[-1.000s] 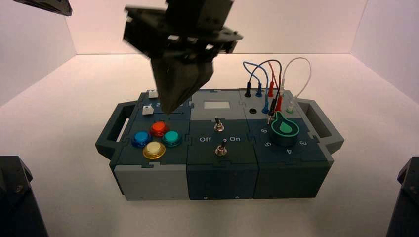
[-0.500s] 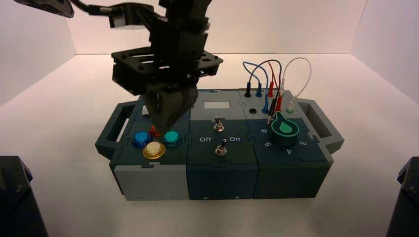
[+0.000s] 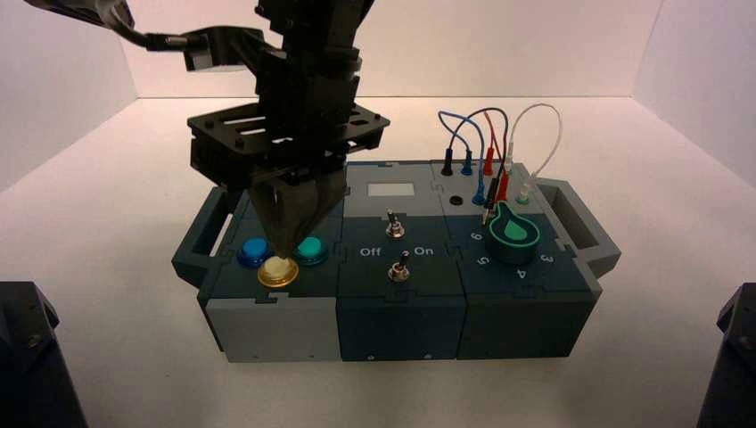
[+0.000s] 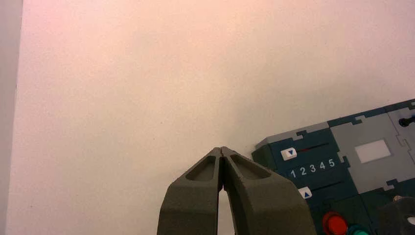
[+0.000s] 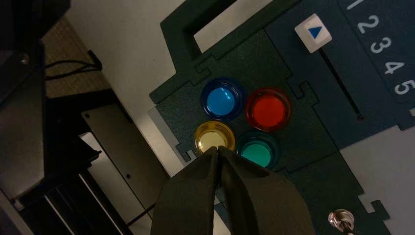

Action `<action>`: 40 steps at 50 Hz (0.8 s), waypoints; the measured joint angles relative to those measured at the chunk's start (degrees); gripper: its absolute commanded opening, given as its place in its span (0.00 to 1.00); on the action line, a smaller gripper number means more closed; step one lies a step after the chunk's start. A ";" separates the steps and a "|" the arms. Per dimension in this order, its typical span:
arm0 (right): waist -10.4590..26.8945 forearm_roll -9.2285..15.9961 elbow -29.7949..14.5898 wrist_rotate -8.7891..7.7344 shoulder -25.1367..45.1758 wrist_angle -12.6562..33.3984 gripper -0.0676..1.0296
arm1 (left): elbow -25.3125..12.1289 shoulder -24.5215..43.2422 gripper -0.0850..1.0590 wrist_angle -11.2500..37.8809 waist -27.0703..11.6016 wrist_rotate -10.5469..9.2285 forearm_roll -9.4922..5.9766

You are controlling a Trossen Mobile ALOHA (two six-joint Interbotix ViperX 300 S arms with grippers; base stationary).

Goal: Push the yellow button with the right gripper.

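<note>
The yellow button [image 3: 278,271] sits at the front of the four-button cluster on the left of the box [image 3: 401,308]. My right gripper [image 3: 282,253] hangs over the cluster, shut and empty. Its wedge tip points down at the yellow button's top, and I cannot tell whether it touches. In the right wrist view the shut fingertips [image 5: 218,149] overlap the rim of the yellow button [image 5: 214,136]. My left gripper [image 4: 221,149] is shut and empty, held high beyond the box's left end. The left arm [image 3: 85,11] shows in the top left corner.
A blue button [image 5: 221,100], a red button [image 5: 267,109] and a teal button [image 5: 256,153] ring the yellow one. The high view shows two toggle switches [image 3: 393,227] mid-box, a teal knob [image 3: 513,234] at the right, and plugged wires [image 3: 486,143] behind it. A slider's white handle [image 5: 313,32] lies beyond the buttons.
My right gripper has come down and forward from above the sliders to the yellow button. It now hides the red button in the high view.
</note>
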 measured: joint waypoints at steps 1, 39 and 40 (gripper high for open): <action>0.00 0.00 0.00 -0.09 0.18 -0.09 0.04 | 0.09 0.00 0.05 0.00 0.00 0.09 0.00; 0.09 -0.35 -0.18 0.44 -2.29 3.25 0.04 | 0.09 -0.09 0.05 0.00 0.00 0.09 -0.09; 0.09 -0.35 -0.18 0.70 -3.25 3.69 0.04 | 0.09 -0.09 0.05 0.00 0.00 0.00 -0.09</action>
